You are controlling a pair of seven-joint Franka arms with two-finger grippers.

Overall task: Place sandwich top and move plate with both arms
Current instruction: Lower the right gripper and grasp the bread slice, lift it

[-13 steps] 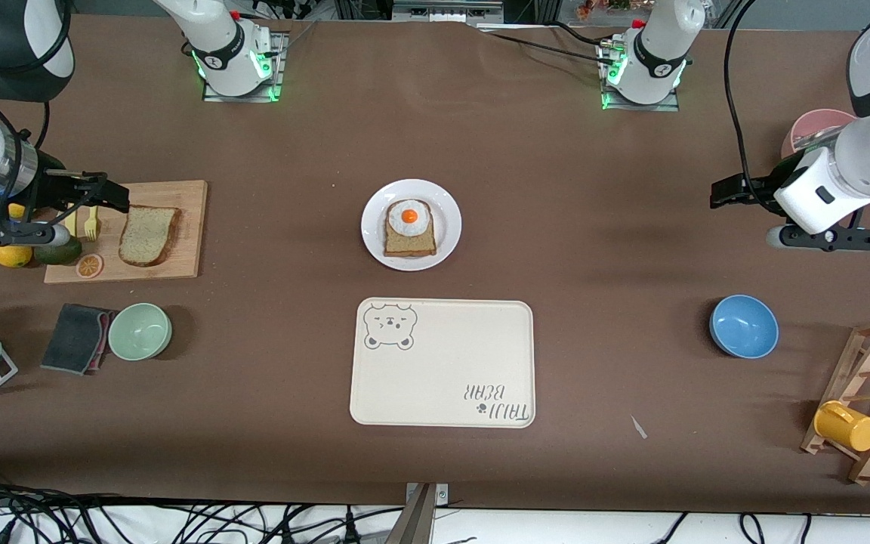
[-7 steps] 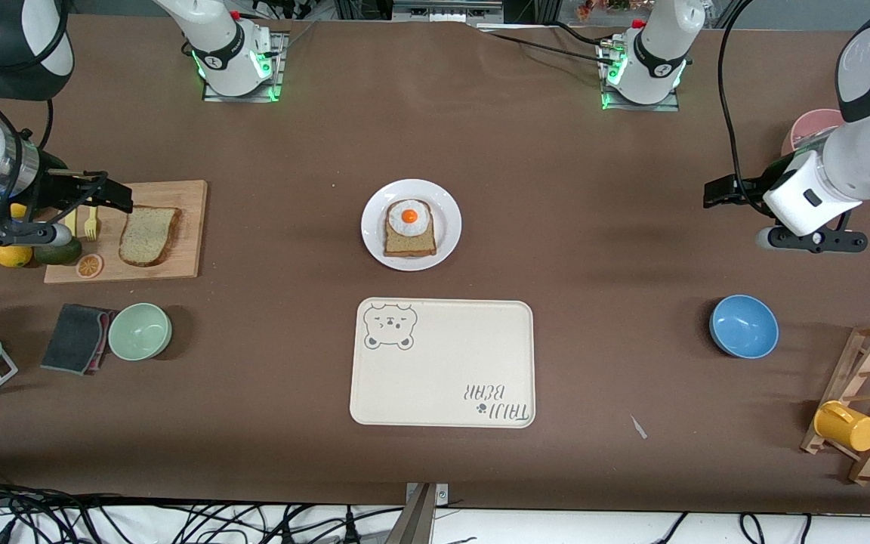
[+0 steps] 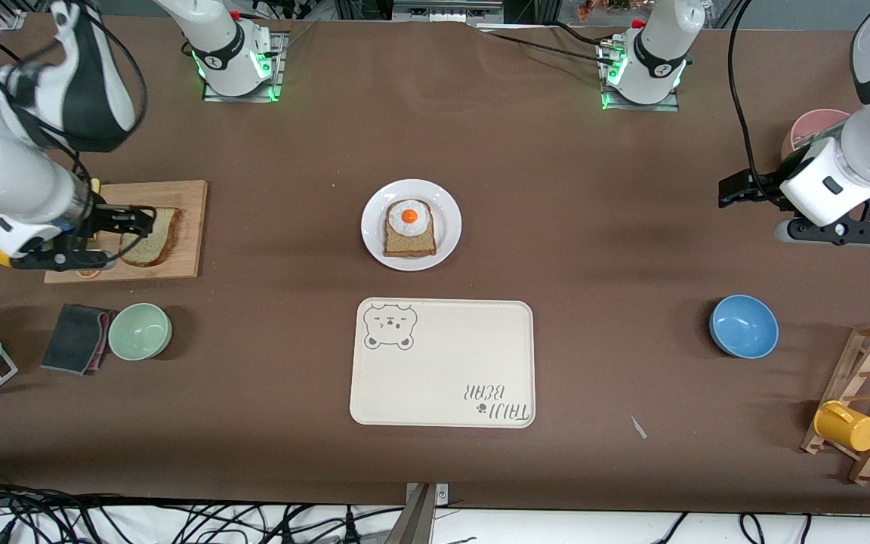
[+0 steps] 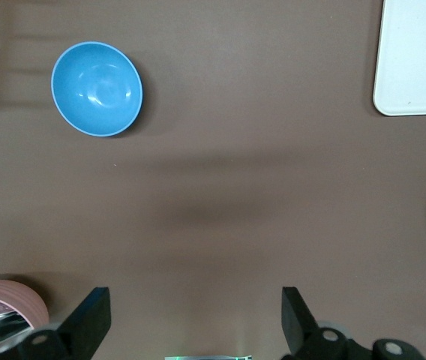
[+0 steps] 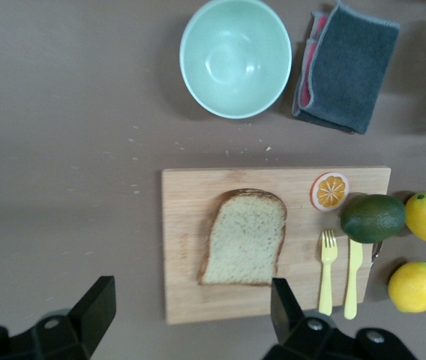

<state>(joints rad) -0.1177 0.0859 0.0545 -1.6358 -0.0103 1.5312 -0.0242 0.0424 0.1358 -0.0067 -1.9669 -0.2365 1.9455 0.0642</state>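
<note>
The sandwich top (image 3: pixel 155 236), a plain tan slice, lies on a wooden cutting board (image 3: pixel 186 227) toward the right arm's end of the table. It also shows in the right wrist view (image 5: pixel 244 236). My right gripper (image 3: pixel 137 221) is open and empty, over the slice and the board; in its wrist view (image 5: pixel 190 300) the jaws stand wide apart. The white plate (image 3: pixel 448 227) sits mid-table and bears a bread slice with a fried egg (image 3: pixel 409 227). My left gripper (image 3: pixel 733 189) is open and empty over bare table near the left arm's end; its wrist view (image 4: pixel 194 307) shows only tabletop between the jaws.
A cream bear tray (image 3: pixel 442 378) lies nearer the front camera than the plate. A blue bowl (image 3: pixel 743 326), pink cup (image 3: pixel 812 128) and wooden mug rack (image 3: pixel 869 400) stand at the left arm's end. A green bowl (image 3: pixel 140 331), and grey cloth (image 3: pixel 76 338) lie near the board; the fork and knife lie on it, with fruit on and beside it.
My right arm has come down lower over the cutting board, and its gripper now sits over the plain slice. My left gripper has barely moved.
</note>
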